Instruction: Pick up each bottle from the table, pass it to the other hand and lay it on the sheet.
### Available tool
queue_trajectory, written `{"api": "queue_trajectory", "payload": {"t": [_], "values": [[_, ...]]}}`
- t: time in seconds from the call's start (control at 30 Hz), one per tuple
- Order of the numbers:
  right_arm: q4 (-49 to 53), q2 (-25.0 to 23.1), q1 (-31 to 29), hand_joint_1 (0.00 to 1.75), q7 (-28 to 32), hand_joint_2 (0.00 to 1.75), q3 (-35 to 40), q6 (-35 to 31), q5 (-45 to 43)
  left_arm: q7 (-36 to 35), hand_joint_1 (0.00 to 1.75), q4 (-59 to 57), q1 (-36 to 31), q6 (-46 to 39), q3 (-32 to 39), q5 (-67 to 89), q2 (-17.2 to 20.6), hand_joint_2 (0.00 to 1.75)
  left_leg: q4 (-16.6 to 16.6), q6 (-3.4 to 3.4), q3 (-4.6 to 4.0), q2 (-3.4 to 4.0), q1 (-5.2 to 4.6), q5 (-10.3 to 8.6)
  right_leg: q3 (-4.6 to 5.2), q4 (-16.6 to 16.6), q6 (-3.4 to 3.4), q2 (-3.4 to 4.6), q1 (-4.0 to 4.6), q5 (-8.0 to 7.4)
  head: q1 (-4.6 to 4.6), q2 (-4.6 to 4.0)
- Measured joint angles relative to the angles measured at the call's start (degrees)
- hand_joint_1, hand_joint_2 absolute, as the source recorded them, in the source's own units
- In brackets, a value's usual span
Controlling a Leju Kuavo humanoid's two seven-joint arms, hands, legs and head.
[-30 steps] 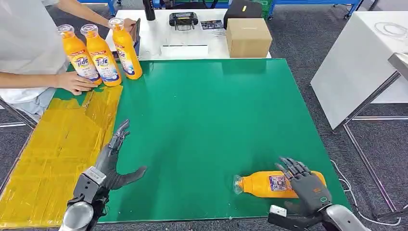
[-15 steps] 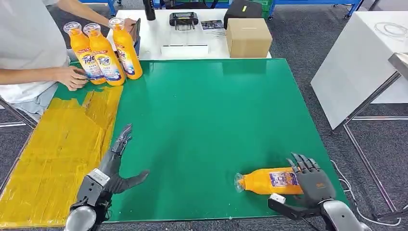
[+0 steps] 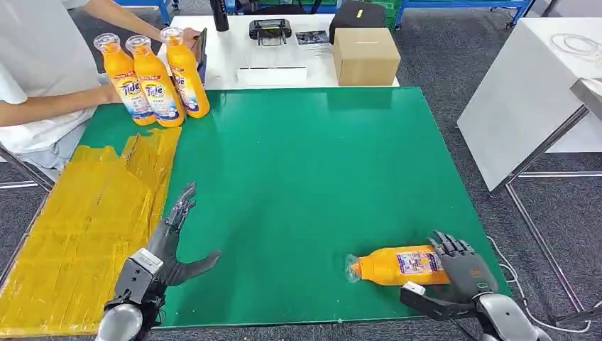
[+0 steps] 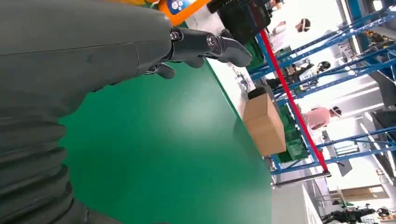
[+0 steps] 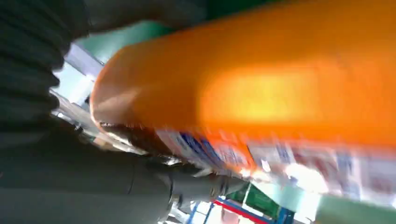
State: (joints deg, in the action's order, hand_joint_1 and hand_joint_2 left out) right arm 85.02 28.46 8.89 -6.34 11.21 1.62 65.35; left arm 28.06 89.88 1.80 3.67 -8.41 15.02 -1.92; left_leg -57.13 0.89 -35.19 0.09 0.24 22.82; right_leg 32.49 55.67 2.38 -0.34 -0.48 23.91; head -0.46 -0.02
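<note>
You are looking down at a green counter [image 3: 298,185] on a grey carpeted floor, with a white table [image 3: 539,92] off past its right edge and another white table carrying a cardboard box [image 3: 366,55] beyond its far edge. A yellow sheet [image 3: 85,227] covers the counter's left strip, from the near edge up toward the far corner.

Your right hand [image 3: 465,273] sits at the near right corner, close to both the near edge and the right edge. Its fingers [image 3: 451,245] curl over the base end of the lying bottle [image 3: 397,266], thumb on the near side; from the right wrist view the orange body [image 5: 261,88] lies right against the hand, so it looks gripped, though the bottle still lies on the counter. The cap points away from the fingers toward the counter's middle.

Your left hand [image 3: 170,241] hovers just beside the sheet's inner edge, fingers [image 3: 181,206] spread and straight, thumb out to the side, holding nothing. Wide bare green lies between the two hands and ahead of both sets of fingertips.

Count four bottles: one lying, and three standing bottles [image 3: 152,82] clustered touching at the far left corner, well beyond the left fingertips. A person [image 3: 35,71] stands there, one hand holding a dark tablet behind the rightmost bottle.
</note>
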Motion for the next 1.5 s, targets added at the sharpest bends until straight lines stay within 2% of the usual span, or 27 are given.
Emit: {"api": "queue_trajectory", "payload": {"t": [0.1, 0.23, 0.33, 0.47, 0.63, 0.77, 0.83, 0.97, 1.1, 1.23, 1.33, 1.5], "values": [[-1.1, 0.2, -0.9, 1.75, 0.8, 1.75, 0.2, 0.1, -1.0, 0.0, 0.0, -0.3, -0.2, 0.1, -0.2, 0.0, 0.0, 1.75, 0.0, 0.01, 0.12, 0.01, 0.0, 0.01, 0.41, 0.0, 0.02, 0.0, 0.0, 0.01, 0.02, 0.0], [-1.9, 0.2, -1.8, 1.75, 1.8, 1.75, 0.3, -0.3, -1.7, 0.0, 0.0, -0.6, -0.2, 0.1, -0.6, 0.0, 0.0, 1.75, 0.0, 0.1, 0.16, 0.01, 0.0, 0.09, 0.36, 0.0, 0.03, 0.0, 0.0, 0.05, 0.02, 0.0], [-2.1, 0.1, -1.9, 1.75, 4.3, 1.75, 0.6, -2.0, -3.7, 0.0, 0.0, -0.6, -0.2, 0.0, -0.8, 0.0, 0.0, 1.75, 0.0, 0.09, 0.11, 0.0, 0.0, 0.04, -0.16, 0.0, 0.04, 0.01, 0.0, -0.01, 0.0, 0.0], [-2.0, -0.8, -2.0, 1.75, 4.6, 1.75, 1.0, -5.5, -3.4, 0.0, 0.0, -0.6, -0.1, 0.1, -0.8, 0.0, 0.0, 1.75, 0.0, 0.09, 0.13, 0.03, 0.0, 0.04, -0.19, 0.0, 0.04, 0.01, 0.02, -0.02, 0.02, 0.0], [0.6, -6.5, -2.0, 1.75, 7.5, 1.75, 0.9, -13.6, -6.2, -0.4, 0.0, 0.2, 0.3, 0.1, -1.1, 0.1, 0.0, 1.75, 0.0, 0.05, 0.08, 0.03, 0.06, 0.02, -0.13, 0.0, 0.02, 0.01, 0.09, 0.01, 0.0, 0.0], [4.9, -13.9, -2.0, 1.75, 16.0, 1.75, -1.3, -20.1, -18.9, -1.0, 0.0, 0.9, 1.0, 0.9, -2.3, 0.2, 0.0, 1.75, 0.0, 0.01, 0.02, 0.01, 0.1, 0.0, -0.08, 0.0, 0.0, 0.0, 0.11, 0.02, -0.04, 0.0], [7.0, -16.9, -2.3, 1.75, 19.2, 1.75, -1.9, -21.4, -24.9, -1.6, 0.0, 1.0, 1.0, 1.8, -3.4, -0.3, 0.0, 1.75, 0.0, 0.01, 0.02, -0.01, 0.1, 0.0, -0.08, 0.0, -0.01, -0.01, 0.1, 0.05, 0.0, 0.0], [9.3, -21.9, -2.8, 1.75, 23.2, 1.75, -2.8, -21.4, -33.6, -3.0, 0.0, 1.0, 0.5, 3.5, -6.0, -2.1, 0.2, 1.75, 0.0, 0.02, -0.02, 0.0, 0.05, 0.0, -0.05, 0.0, -0.01, 0.0, 0.06, 0.04, 0.02, 0.0], [9.2, -26.1, -4.2, 1.75, 25.7, 1.75, -2.6, -17.9, -40.8, -4.0, 0.0, 0.7, -1.0, 4.5, -9.4, -3.7, 0.3, 1.75, 0.0, 0.02, -0.03, 0.0, 0.03, -0.01, -0.06, 0.0, 0.01, -0.01, 0.04, 0.02, 0.0, 0.0], [7.4, -29.0, -6.0, 1.75, 26.1, 1.75, -0.6, -14.1, -43.6, -4.6, 0.0, 0.0, -2.7, 4.7, -11.6, -5.1, 0.5, 1.75, 0.0, 0.0, -0.02, 0.01, 0.04, -0.03, -0.06, 0.0, 0.0, 0.0, 0.05, 0.01, 0.02, 0.0], [5.3, -30.8, -7.0, 1.75, 26.1, 1.75, 1.2, -13.6, -43.7, -4.7, 0.0, -0.6, -3.7, 4.8, -12.7, -5.5, 0.6, 1.75, 0.0, -0.01, -0.02, 0.0, 0.05, -0.04, -0.06, 0.0, 0.0, -0.01, 0.07, 0.01, 0.0, 0.0], [3.1, -32.2, -8.2, 1.75, 25.7, 1.75, 3.0, -10.8, -44.9, -4.9, 0.0, -1.1, -4.4, 5.0, -13.5, -6.7, 0.7, 1.75, 0.0, -0.01, -0.08, 0.0, 0.06, -0.03, -0.03, 0.0, 0.0, 0.0, 0.07, 0.02, 0.02, 0.0]]}}
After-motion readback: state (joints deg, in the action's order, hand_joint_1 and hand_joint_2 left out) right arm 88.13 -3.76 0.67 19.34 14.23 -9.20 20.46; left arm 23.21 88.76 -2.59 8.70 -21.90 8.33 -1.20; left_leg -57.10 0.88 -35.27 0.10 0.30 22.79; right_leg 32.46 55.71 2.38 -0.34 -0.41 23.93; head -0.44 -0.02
